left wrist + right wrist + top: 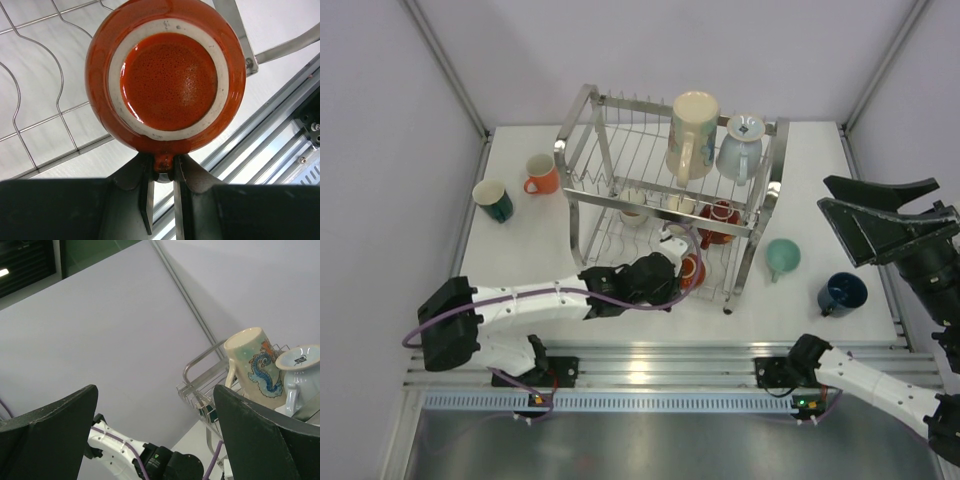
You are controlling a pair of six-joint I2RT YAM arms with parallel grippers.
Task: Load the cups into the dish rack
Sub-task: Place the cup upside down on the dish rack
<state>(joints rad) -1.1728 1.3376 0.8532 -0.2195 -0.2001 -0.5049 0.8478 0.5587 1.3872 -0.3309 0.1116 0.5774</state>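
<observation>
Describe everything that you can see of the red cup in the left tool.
The red cup is round, glossy orange-red glazed ceramic, with a bare cream foot ring around its speckled base. The base faces the left wrist camera, so the mouth is hidden. The left tool is shut on its small handle. It is over the wires of the lower tier of the dish rack, toward the near right corner; whether it touches them I cannot tell.

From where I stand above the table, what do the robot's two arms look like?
Both the left arm and the right arm are slim white links joined by bulky black joints, and both end in black jaws. Those on the right look like broad wedges. A purple cable runs along the left arm.
</observation>
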